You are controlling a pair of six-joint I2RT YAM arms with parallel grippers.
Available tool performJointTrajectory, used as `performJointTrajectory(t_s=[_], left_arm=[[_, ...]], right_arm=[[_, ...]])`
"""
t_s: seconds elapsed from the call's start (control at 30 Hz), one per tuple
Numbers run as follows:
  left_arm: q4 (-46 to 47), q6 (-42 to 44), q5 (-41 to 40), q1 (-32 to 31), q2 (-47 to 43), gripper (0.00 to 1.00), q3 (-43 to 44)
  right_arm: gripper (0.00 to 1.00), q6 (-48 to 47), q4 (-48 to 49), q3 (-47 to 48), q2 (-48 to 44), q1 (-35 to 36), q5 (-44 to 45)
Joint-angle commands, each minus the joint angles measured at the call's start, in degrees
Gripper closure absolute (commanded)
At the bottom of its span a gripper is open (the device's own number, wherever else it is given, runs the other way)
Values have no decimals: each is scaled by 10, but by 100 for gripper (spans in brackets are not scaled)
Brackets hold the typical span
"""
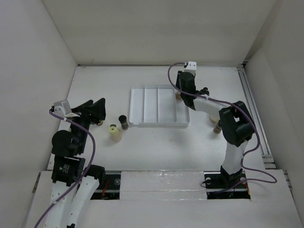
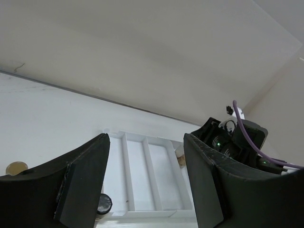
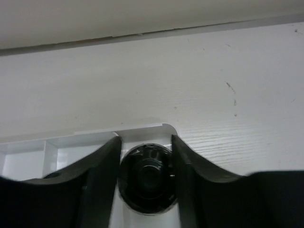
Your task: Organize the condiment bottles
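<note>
My right gripper (image 1: pixel 179 94) is shut on a black-capped bottle (image 3: pixel 145 178) and holds it over the far right corner of the white divided tray (image 1: pixel 142 107). Its beige body shows under the fingers in the top view (image 1: pixel 177 97) and the left wrist view (image 2: pixel 180 159). My left gripper (image 1: pixel 95 111) is open and empty, left of the tray. A yellow-capped bottle (image 1: pixel 114 130) and a dark bottle (image 1: pixel 123 122) stand on the table just left of the tray. The dark bottle's cap shows beside my left finger (image 2: pixel 103 203).
A small beige bottle (image 1: pixel 99 122) sits close under my left gripper. Another bottle (image 1: pixel 216 127) stands right of the tray, beside the right arm's elbow. The tray's other compartments (image 2: pixel 137 171) hold nothing. White walls enclose the table on three sides.
</note>
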Motion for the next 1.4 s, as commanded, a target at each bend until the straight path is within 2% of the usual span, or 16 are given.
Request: performJointTrajectory(t_s=[0.0, 0.03, 0.17, 0.3, 0.43, 0.53, 0.7, 1.03, 1.17, 1.2, 1.37], left_arm=[[28, -2, 8, -2, 10, 41, -5], [28, -7, 8, -2, 10, 41, -5], [28, -7, 13, -2, 10, 41, -5], [33, -7, 24, -2, 15, 41, -5], [33, -7, 24, -2, 15, 41, -5], [33, -7, 24, -2, 15, 41, -5], [33, -7, 29, -2, 15, 41, -5], [39, -7, 34, -2, 20, 41, -5], [39, -7, 34, -2, 25, 41, -5], [39, -7, 34, -2, 25, 41, -5], [44, -7, 40, -2, 25, 41, -5]], right_arm=[[49, 16, 30, 33, -6, -6, -8], [38, 21, 22, 33, -6, -6, -8], [21, 27, 15, 26, -60, -6, -23], [21, 42, -28, 13, -130, -11, -18], [21, 98, -79, -48, -201, -36, 83], [22, 134, -84, -99, -225, -63, 89], [31, 159, -164, -73, -184, -128, 11], [35, 143, -176, -68, -155, -128, -38], [44, 143, -176, -68, -141, -128, -38], [48, 143, -183, -61, -136, -128, -38], [50, 155, -210, -61, -136, -128, -33]])
